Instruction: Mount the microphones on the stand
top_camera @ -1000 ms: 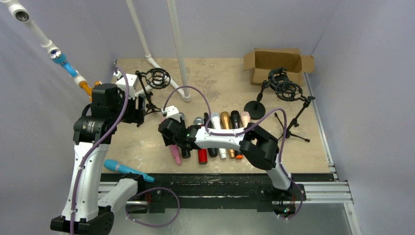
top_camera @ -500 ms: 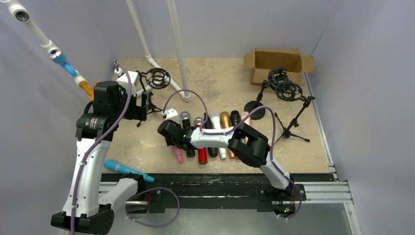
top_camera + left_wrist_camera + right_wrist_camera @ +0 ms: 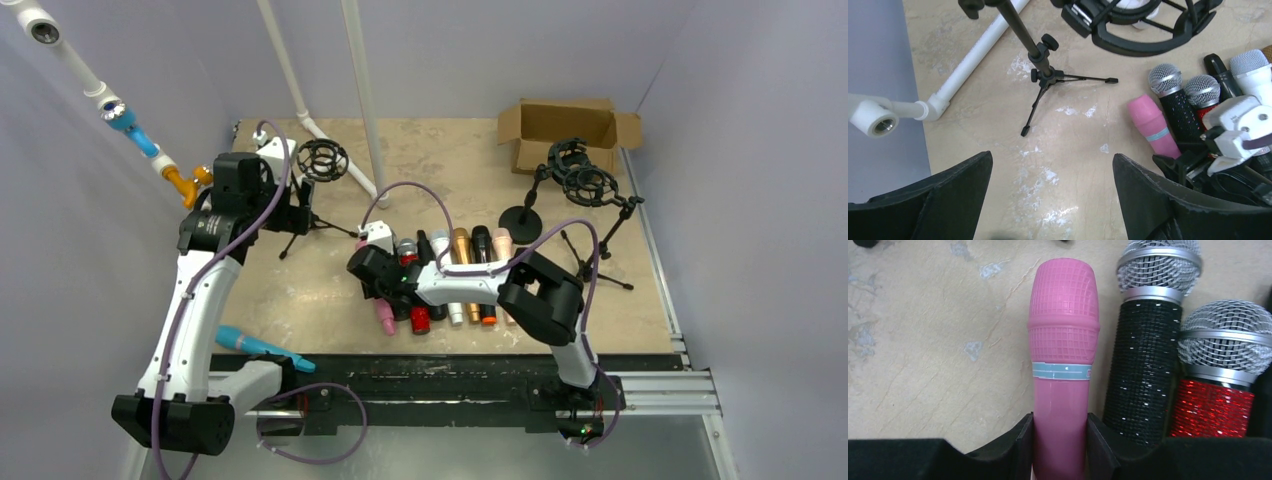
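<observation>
Step in hand: picking the pink microphone [image 3: 1063,340] off the surface [image 3: 923,340]. The right hand [image 3: 1059,435] pinches its upper handle, one pad on each side, both touching. The mic lies flat, leftmost in the row and just beside the black glitter microphone [image 3: 1143,365]. The red glitter microphone [image 3: 1213,405] is next over.

To do it well, I'd lift straight up before any sideways move, since the black glitter neighbour is close enough to get dragged. The grip sits high on the handle, so the tail end may droop; best to firm up before tilting. Then carry it head-up toward the shock mount [image 3: 1138,30] on the tripod stand [image 3: 1040,75].

The left hand [image 3: 1052,165] is spread wide with nothing between its fingers, hovering over bare surface near the tripod's feet. It looks placed to steady the stand, which seems light and tippy.

- **Right wrist view:** the only one showing pad contact on the handle; in the top view the arm covers it.
- **Left wrist view:** shows the tripod legs and the mount ring close up.
- **Top view:** the only one showing the whole row of microphones [image 3: 470,250], two more stands [image 3: 580,180] at far right and a cardboard box [image 3: 565,125].
</observation>
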Tool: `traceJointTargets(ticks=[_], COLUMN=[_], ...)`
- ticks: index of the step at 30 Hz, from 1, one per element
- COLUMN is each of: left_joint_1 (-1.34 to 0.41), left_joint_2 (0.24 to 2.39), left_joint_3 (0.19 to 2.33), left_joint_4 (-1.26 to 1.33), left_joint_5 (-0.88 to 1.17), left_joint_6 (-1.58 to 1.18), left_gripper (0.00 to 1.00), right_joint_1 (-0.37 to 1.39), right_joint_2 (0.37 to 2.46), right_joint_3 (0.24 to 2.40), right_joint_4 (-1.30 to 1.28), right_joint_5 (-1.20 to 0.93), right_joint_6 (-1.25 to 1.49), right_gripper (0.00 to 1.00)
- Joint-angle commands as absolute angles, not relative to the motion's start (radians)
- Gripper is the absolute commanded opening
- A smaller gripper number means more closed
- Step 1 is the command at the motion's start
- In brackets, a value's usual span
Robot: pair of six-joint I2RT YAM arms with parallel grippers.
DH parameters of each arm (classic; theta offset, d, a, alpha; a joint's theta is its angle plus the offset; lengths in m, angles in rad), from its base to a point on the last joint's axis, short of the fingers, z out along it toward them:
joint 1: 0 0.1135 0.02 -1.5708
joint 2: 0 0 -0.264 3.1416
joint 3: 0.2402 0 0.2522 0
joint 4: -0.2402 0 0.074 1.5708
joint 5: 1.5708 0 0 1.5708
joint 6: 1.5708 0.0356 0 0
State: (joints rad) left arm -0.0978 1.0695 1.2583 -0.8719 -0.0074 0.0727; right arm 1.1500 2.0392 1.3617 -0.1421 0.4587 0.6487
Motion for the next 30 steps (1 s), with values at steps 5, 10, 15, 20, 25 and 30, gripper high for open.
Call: traceJointTargets(ticks=[5, 10, 15, 20, 25, 30], left_joint_1=[-0.092, -0.092, -0.093, -0.092, -0.092, -0.092], left_joint_2=[1.115, 1.144, 1.175, 1.197, 1.226, 1.227], left_joint_3=[1.241, 1.228, 1.211, 1.192, 1.189, 1.166], left_joint_4=[-0.701, -0.659, -0.629, -0.583, -0.544, -0.494], left_joint_5=[0.017, 0.031, 0.018, 0.032, 0.037, 0.024], left_joint_6=[0.111, 0.121, 0.126, 0.134, 0.142, 0.135], left_gripper=[0.91, 0.91, 0.91, 0.9, 0.86, 0.79], right_joint_1=[1.097, 1.097, 1.097, 1.097, 1.097, 1.103], right_joint_2=[1.938, 1.911, 1.952, 1.968, 1.871, 1.738], right_joint_3=[1.277, 1.287, 1.33, 1.303, 1.241, 1.197], right_joint_4=[-0.095, -0.08, -0.116, -0.112, -0.073, -0.053], right_joint_5=[0.46, 0.42, 0.426, 0.414, 0.399, 0.357], right_joint_6=[0.738, 0.736, 0.73, 0.769, 0.779, 0.782], right_gripper=[0.11, 0.1, 0.15, 0.11, 0.04, 0.02])
